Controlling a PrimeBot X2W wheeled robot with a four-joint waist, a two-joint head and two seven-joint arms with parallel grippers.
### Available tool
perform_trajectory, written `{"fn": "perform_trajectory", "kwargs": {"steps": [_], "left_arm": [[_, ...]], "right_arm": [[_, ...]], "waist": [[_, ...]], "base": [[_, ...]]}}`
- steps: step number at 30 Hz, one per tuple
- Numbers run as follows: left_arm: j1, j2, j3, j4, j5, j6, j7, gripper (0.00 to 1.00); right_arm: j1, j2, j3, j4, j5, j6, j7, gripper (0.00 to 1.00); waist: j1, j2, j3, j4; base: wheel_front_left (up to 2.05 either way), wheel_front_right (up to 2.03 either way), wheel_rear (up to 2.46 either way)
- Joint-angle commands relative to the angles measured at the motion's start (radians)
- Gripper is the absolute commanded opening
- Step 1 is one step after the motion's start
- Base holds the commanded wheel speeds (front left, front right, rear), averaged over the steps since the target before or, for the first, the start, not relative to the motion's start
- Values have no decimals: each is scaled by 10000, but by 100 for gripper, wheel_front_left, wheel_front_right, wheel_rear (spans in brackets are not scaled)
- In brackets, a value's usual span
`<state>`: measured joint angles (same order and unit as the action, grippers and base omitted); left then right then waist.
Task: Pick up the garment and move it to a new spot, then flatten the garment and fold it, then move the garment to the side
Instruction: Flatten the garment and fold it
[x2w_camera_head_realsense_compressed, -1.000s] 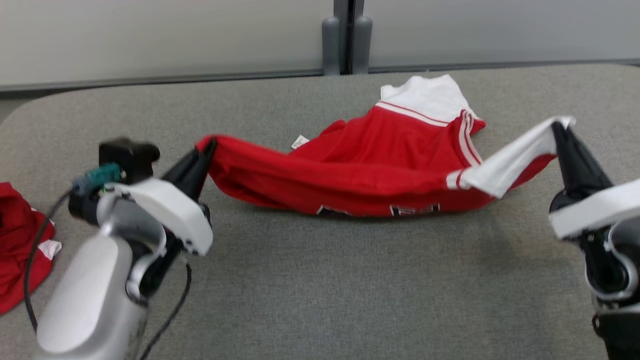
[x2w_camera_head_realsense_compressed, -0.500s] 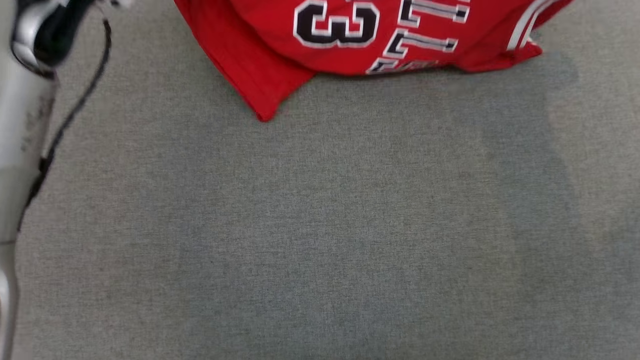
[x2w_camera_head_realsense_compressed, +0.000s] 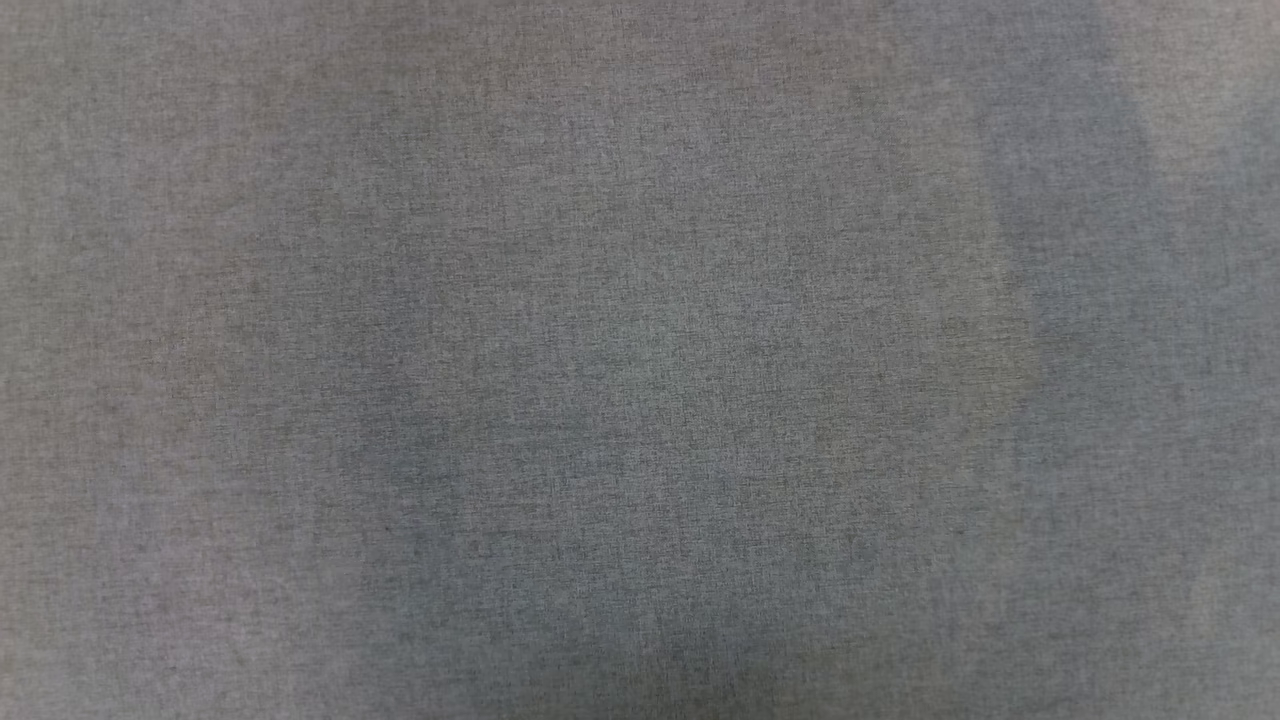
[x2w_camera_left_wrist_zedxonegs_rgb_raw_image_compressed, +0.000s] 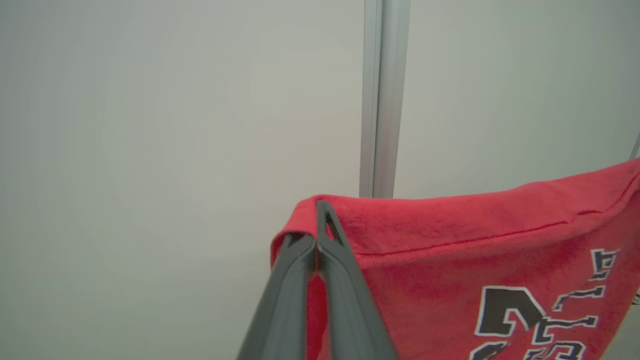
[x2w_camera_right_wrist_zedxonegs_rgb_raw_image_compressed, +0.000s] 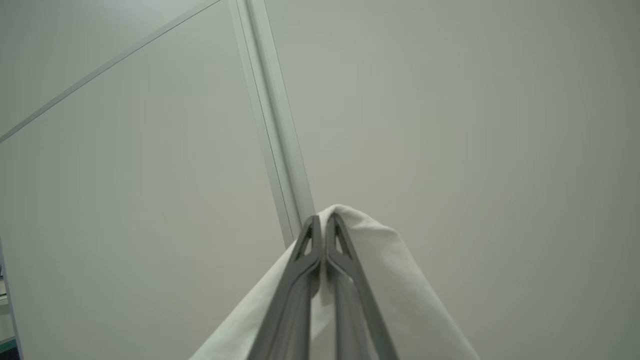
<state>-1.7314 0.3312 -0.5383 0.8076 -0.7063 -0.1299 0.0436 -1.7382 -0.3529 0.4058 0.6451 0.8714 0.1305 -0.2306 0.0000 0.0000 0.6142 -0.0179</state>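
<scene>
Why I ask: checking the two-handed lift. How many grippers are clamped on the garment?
2. The left gripper is shut on the red edge of the garment; the right gripper is shut on white cloth, seemingly the same garment's.

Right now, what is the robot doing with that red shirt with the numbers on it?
The robot is holding a red jersey up in the air with both arms. Its left pincer is shut on a red corner. Its right pincer is shut on white cloth, probably the jersey's white part. Both point toward a pale wall. The head camera looks down at the grey tabletop fabric. Laying the jersey flat and folding it seem to come next.
</scene>
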Motion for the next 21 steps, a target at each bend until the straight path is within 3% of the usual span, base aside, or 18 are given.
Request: {"fn": "perform_trajectory", "kwargs": {"steps": [1, 8, 14, 21], "left_arm": [[-348, -4, -74, 218, -106, -3, -80, 0], [-561, -199, -805, 823, -659, -4, -390, 0], [635, -22, -1516, 603, -1754, -4, -575, 0], [3138, 1030, -2727, 2, -2980, -3, 29, 0]], "right_arm": [[-384, -70, 113, 86, 82, 6, -112, 0], [-988, -268, 901, 145, 373, 6, -283, 0], [218, -525, 2099, 159, 630, 6, -293, 0], [2777, -942, 3581, 5, 1089, 6, -215, 0]], "waist": [[0, 0, 24, 9], [0, 0, 165, -37], [0, 0, -212, -79], [0, 0, -1591, -144]], "base": [[0, 0, 0], [0, 0, 0], [0, 0, 0], [0, 0, 0]]}}
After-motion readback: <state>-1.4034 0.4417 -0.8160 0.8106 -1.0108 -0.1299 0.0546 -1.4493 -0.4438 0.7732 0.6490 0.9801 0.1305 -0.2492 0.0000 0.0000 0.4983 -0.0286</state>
